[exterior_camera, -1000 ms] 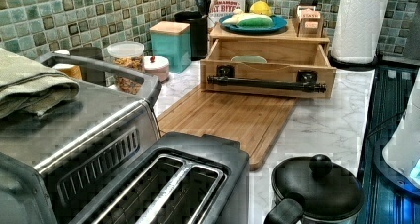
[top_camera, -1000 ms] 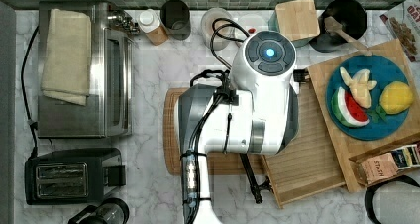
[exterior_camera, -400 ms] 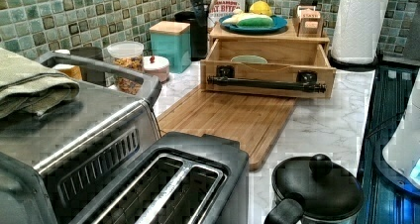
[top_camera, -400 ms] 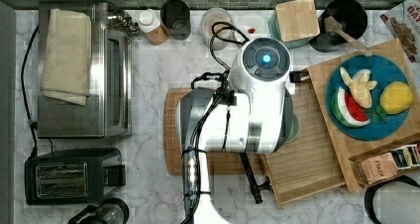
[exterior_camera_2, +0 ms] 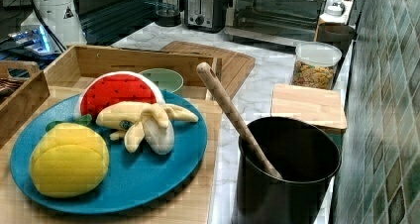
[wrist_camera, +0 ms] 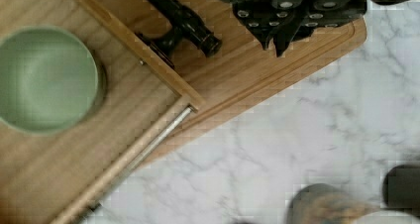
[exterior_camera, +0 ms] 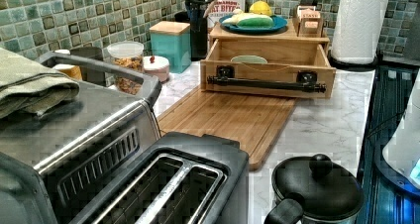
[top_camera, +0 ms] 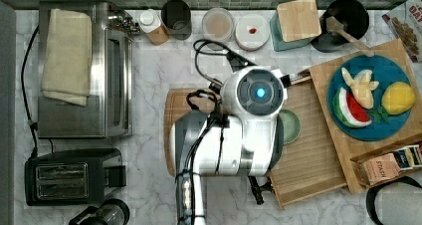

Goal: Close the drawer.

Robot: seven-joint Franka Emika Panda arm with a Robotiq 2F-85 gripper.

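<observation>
Drawer: we see the drawer (exterior_camera: 267, 60) pulled well out of its wooden stand (exterior_camera: 270, 35), its front overhanging the cutting board (exterior_camera: 233, 117) on the marble worktop (exterior_camera: 322, 130).
Contents: 1 green bowl (wrist_camera: 47, 80) sits on the drawer floor, close behind the front panel.
Handle: 1 black bar handle (exterior_camera: 267, 84) runs along the front, carried on 2 black mounts; its long axis lies parallel to the front.
Arm: in the top view the white arm (top_camera: 239, 135) hangs above the drawer front and the cutting board, hiding most of the handle.
Jaws: in the wrist view the gripper (wrist_camera: 285, 28) is dark hardware above the cutting board, just beside one end of the handle and on the outer side of the front panel; we cannot tell whether the jaws are spread or pressed together.
Key relation: we judge that the drawer lies from the jaws toward the stand, so the push should run square to the handle's long axis, straight into the front.
Risk: contact so near 1 end of the front may skew the drawer on its runners.
Progress: we judge the closing not yet begun.
</observation>
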